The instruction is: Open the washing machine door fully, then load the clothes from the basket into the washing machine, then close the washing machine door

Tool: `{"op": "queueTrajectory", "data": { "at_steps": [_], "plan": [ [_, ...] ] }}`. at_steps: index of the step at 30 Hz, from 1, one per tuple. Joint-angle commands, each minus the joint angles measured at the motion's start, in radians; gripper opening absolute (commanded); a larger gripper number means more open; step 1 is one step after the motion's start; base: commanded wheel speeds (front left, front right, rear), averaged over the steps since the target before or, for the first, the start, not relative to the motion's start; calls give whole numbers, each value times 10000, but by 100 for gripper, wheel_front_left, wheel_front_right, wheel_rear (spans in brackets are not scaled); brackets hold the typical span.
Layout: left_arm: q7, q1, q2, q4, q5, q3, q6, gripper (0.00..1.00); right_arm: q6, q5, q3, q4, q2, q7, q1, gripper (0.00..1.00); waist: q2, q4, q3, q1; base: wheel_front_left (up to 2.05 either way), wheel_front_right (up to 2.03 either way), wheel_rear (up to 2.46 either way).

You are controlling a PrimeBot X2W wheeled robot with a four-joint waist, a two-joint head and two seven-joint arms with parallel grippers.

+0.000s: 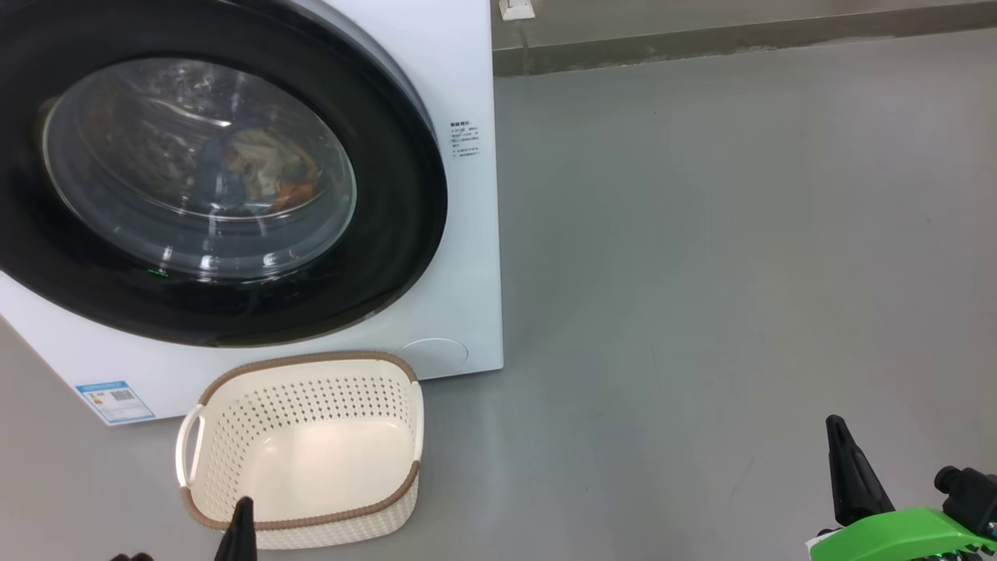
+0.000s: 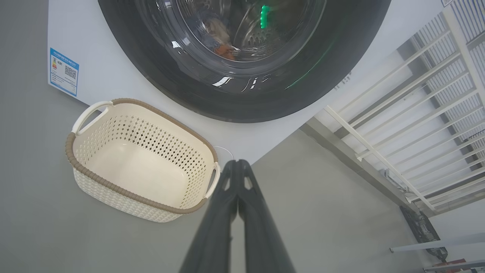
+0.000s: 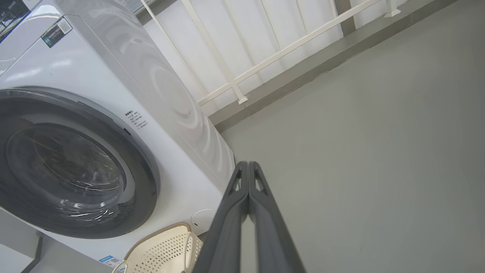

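Note:
The white washing machine [image 1: 467, 70] stands at the upper left, and its door [image 1: 389, 257], black-rimmed with a glass window, lies flush against the front. Behind the glass I make out blue, beige and orange clothes [image 1: 265, 167] in the drum. The cream basket [image 1: 311, 393] sits on the floor in front of the machine with nothing inside. My left gripper [image 2: 237, 163] is shut and holds nothing, hovering by the basket's near rim. My right gripper [image 3: 248, 165] is also shut and bare, over the grey floor right of the machine.
A white railing [image 2: 379, 151] and a low kerb [image 1: 701, 39] run behind and beside the machine. A blue energy label [image 1: 115, 400] marks the machine's lower front corner. Bare grey floor [image 1: 740, 273] stretches to the right.

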State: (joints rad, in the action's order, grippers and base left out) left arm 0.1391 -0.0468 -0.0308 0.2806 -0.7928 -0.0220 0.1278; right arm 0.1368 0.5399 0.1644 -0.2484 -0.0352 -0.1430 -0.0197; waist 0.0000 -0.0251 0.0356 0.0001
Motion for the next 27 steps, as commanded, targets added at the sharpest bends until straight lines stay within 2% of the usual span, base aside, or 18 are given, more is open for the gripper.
{"op": "queueTrajectory", "data": {
  "at_steps": [1, 27],
  "plan": [
    [-47, 512, -113, -261, -255, 200, 9, 0, -20, 335, -135, 237, -102, 51, -387, 0, 0, 4, -5, -1, 0, 0, 0],
    [-785, 820, -138, -289, -2599, 547, 15, 0, -32, 3409, -245, 177, -116, 796, -534, 0, 0, 77, -119, -1, 0, 0, 0]
  ]
}}
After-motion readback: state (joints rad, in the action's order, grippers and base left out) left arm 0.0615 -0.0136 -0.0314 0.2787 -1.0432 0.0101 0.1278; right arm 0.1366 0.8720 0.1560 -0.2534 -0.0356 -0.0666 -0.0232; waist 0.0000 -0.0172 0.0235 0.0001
